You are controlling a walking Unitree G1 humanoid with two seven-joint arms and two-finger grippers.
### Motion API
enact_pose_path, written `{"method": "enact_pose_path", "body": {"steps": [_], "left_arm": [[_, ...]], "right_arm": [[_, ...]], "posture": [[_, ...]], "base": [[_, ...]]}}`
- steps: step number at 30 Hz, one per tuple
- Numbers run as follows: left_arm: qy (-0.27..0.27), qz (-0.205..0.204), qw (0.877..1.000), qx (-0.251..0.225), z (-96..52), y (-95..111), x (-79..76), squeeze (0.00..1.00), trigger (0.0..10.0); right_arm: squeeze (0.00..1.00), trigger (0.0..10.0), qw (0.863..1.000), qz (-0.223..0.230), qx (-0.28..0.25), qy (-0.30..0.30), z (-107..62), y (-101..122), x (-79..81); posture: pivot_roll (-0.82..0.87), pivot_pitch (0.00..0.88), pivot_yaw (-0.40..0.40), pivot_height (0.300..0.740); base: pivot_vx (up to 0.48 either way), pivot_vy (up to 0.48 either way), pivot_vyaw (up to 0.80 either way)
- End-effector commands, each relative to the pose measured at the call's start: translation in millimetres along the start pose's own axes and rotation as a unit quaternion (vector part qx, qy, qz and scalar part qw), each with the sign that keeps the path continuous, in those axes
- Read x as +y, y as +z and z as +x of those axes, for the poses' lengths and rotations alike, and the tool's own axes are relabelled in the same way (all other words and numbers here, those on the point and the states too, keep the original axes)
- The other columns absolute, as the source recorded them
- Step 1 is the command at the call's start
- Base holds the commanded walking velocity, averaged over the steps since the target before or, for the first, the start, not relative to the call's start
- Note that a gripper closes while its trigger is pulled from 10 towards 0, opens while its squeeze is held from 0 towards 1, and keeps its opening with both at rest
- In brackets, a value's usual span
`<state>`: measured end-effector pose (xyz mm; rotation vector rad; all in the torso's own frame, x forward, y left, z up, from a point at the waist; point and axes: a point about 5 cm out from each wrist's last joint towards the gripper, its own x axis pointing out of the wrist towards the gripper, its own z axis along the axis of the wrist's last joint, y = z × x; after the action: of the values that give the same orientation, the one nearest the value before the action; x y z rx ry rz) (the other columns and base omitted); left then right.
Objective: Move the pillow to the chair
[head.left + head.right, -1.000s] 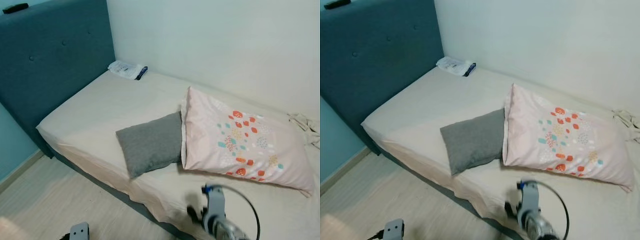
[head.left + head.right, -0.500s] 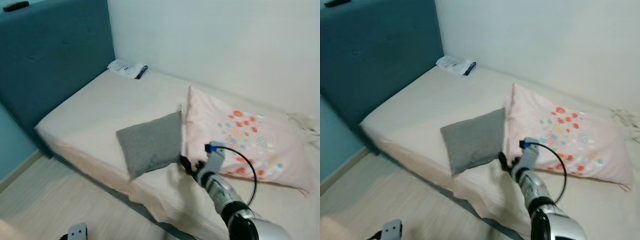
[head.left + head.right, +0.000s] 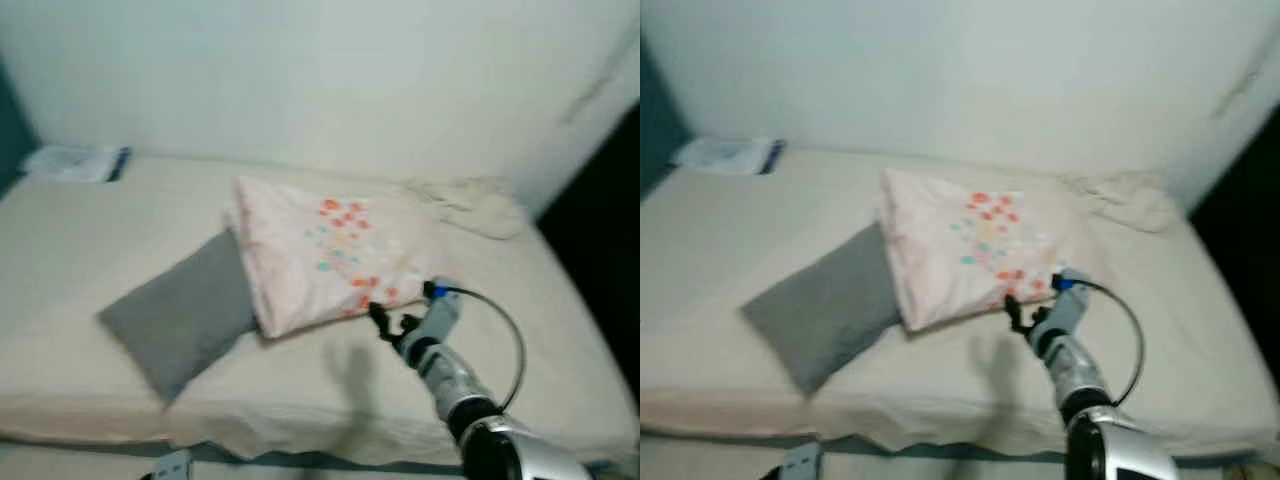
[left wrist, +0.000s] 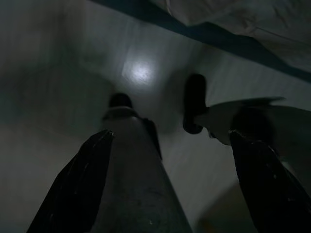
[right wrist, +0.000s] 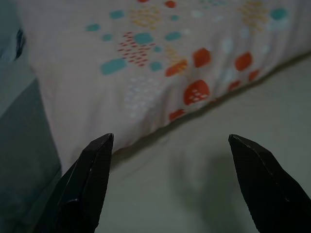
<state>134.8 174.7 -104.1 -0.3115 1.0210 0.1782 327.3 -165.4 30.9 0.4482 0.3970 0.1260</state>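
The right gripper hovers with its fingers spread wide, just beside the near edge of the pink pillow, not touching it. The pillow lies on the bed, overlapping a grey cushion. The step in hand looks like the approach; next it must advance and close on the pillow's edge. The left gripper hangs idle, fingers apart.
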Motion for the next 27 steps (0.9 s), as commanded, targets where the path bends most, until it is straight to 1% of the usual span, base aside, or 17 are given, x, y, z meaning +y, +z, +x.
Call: {"method": "enact_pose_path", "body": {"steps": [1, 5, 7, 8, 9, 10, 13, 15, 20, 27], "left_arm": [[0.001, 0.006, 1.000, 0.014, -0.9, -6.5, 0.3, 0.00, 10.0], [0.004, 0.008, 1.000, 0.011, -0.9, -4.8, 2.0, 0.00, 10.0], [0.004, 0.008, 1.000, 0.011, -0.9, -4.7, 2.2, 0.00, 10.0], [0.006, 0.008, 1.000, 0.010, -1.0, -5.0, 2.3, 0.00, 10.0], [0.006, 0.008, 1.000, 0.010, -1.0, -5.0, 2.3, 0.00, 10.0], [0.007, 0.007, 1.000, 0.010, -1.0, -5.3, 2.1, 0.00, 10.0], [0.008, 0.007, 1.000, 0.010, -1.1, -5.5, 2.1, 0.00, 10.0], [0.012, 0.008, 1.000, 0.012, -1.2, -6.2, 2.4, 0.00, 10.0], [0.013, 0.004, 1.000, 0.013, -1.3, -6.9, 2.4, 0.00, 10.0], [0.018, 0.000, 1.000, 0.020, -1.7, -8.3, 4.8, 0.00, 10.0]], "right_arm": [[0.00, 10.0, 1.000, 0.009, 0.017, -0.011, -4.1, -9.5, -6.2], [0.00, 10.0, 0.999, 0.000, 0.047, -0.019, -10.1, -27.4, -10.0], [0.00, 10.0, 0.998, -0.002, 0.054, -0.021, -11.7, -31.4, -11.1], [0.00, 10.0, 0.997, -0.004, 0.071, -0.030, -16.8, -42.2, -15.3], [0.00, 10.0, 0.997, -0.004, 0.071, -0.030, -16.8, -42.2, -15.3], [0.00, 10.0, 0.996, -0.007, 0.083, -0.036, -20.4, -48.9, -18.5], [0.00, 10.0, 0.995, -0.010, 0.089, -0.038, -21.9, -51.8, -19.9], [0.00, 10.0, 0.994, -0.022, 0.108, -0.028, -24.6, -59.9, -18.5], [0.00, 10.0, 0.991, -0.038, 0.126, -0.013, -26.4, -69.6, -13.6], [0.00, 10.0, 0.989, -0.048, 0.142, -0.002, -28.7, -78.1, -10.3]], "posture": [[-0.05, 0.083, -0.050, 0.740], [-0.05, 0.084, -0.050, 0.740], [-0.05, 0.085, -0.050, 0.740], [-0.05, 0.085, -0.053, 0.740], [-0.05, 0.085, -0.053, 0.740], [-0.05, 0.085, -0.057, 0.740], [-0.05, 0.085, -0.057, 0.740], [-0.06, 0.077, -0.068, 0.740], [-0.06, 0.062, -0.080, 0.740], [-0.06, 0.034, -0.085, 0.740]], "base": [[0.000, 0.000, -0.80], [0.000, 0.000, -0.80], [0.000, 0.000, -0.80], [0.000, 0.000, -0.48], [0.000, 0.000, -0.48], [0.000, 0.000, 0.00], [0.000, 0.000, 0.00], [0.000, 0.000, 0.00], [0.000, 0.000, 0.00], [0.000, -0.467, 0.00]]}}
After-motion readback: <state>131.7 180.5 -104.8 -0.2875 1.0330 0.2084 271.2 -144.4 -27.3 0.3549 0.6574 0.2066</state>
